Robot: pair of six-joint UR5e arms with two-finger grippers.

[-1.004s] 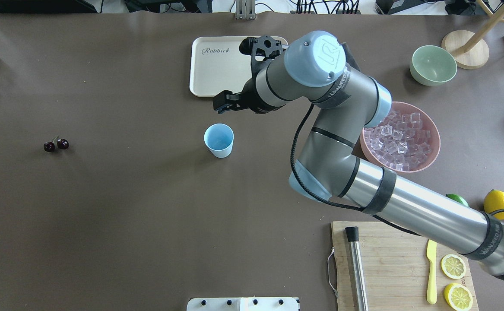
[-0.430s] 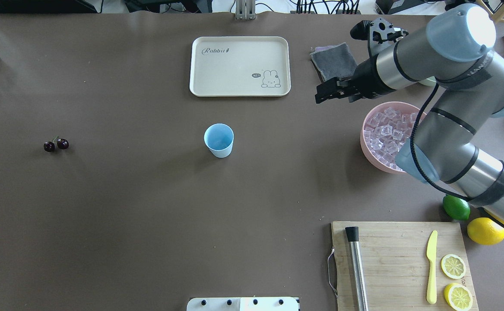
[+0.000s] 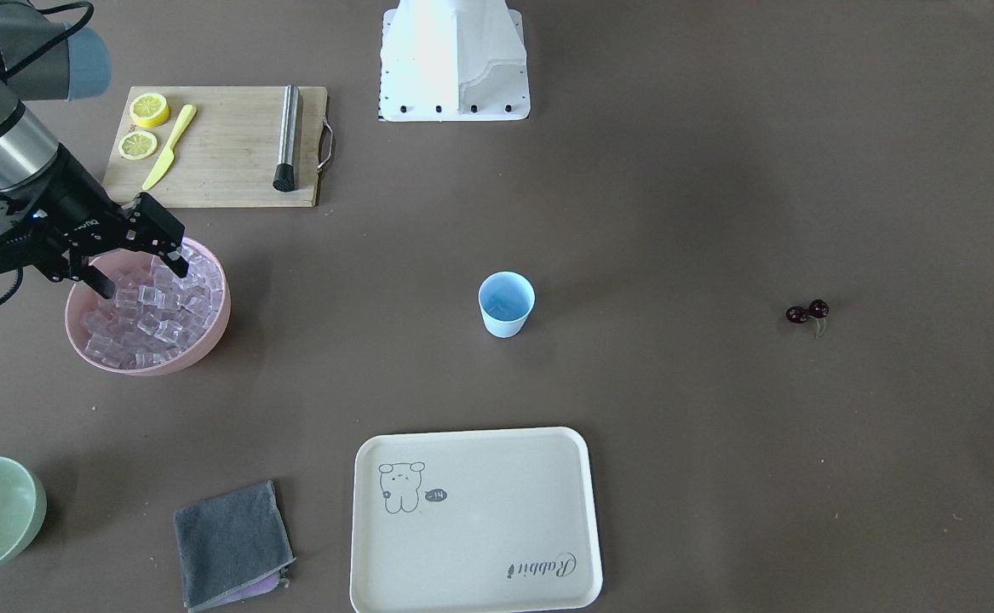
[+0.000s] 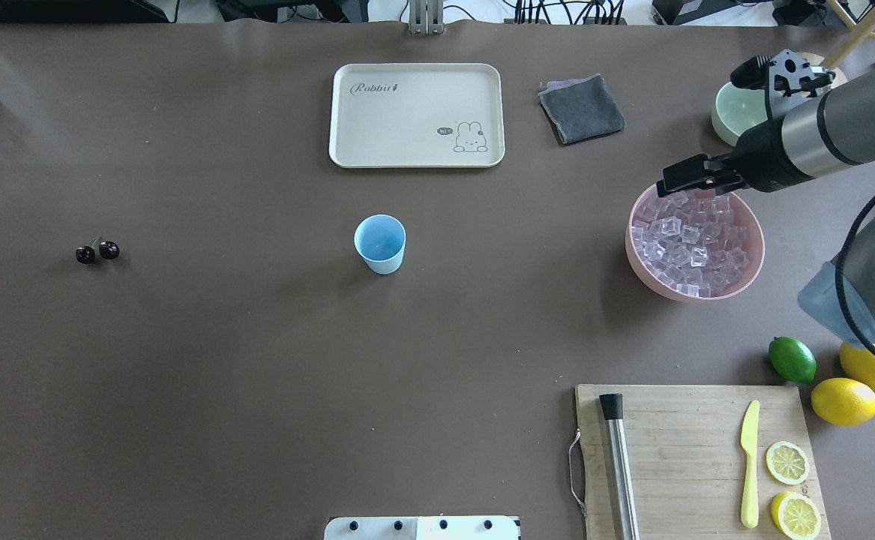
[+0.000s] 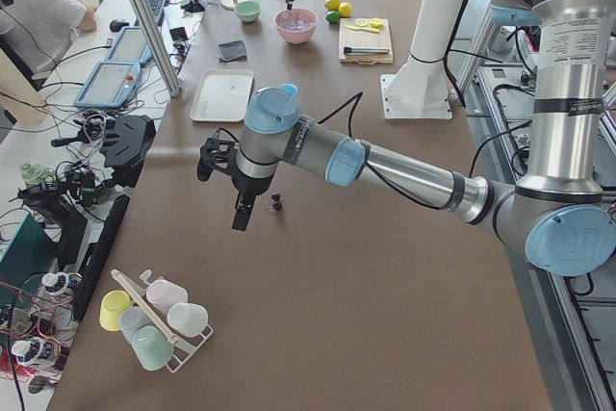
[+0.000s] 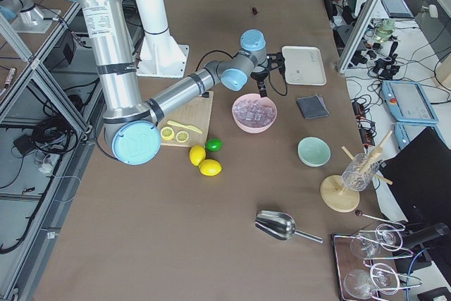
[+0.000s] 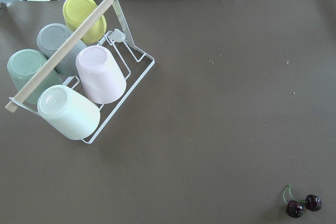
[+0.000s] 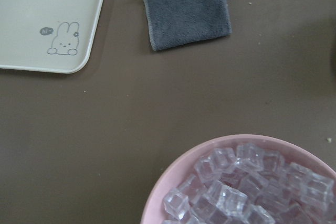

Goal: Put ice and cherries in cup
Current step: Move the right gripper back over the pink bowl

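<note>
The light-blue cup point(image 4: 379, 241) stands upright mid-table, also in the front view point(image 3: 506, 304); no ice lies inside. The ice point(image 4: 688, 244) fills a pink bowl point(image 4: 630, 251), also in the right wrist view point(image 8: 247, 192). My right gripper point(image 4: 681, 176) is open and empty, hovering over the bowl's far rim point(image 3: 137, 271). The cherries point(image 4: 97, 252) lie far left on the table, also in the left wrist view point(image 7: 302, 205). My left gripper point(image 5: 241, 211) hangs above the table close to the cherries point(image 5: 275, 202); I cannot tell whether it is open or shut.
A cream tray point(image 4: 416, 112) and a grey cloth point(image 4: 581, 109) lie at the back. A pale green bowl point(image 4: 733, 112) stands behind the pink bowl. A lime point(image 4: 792, 359), lemons point(image 4: 843, 400) and a cutting board point(image 4: 677, 450) lie near right. A cup rack point(image 7: 79, 77) stands far left.
My right arm has swung right, from beside the cup past the grey cloth to the pink bowl of ice. The cup and cherries have not moved.
</note>
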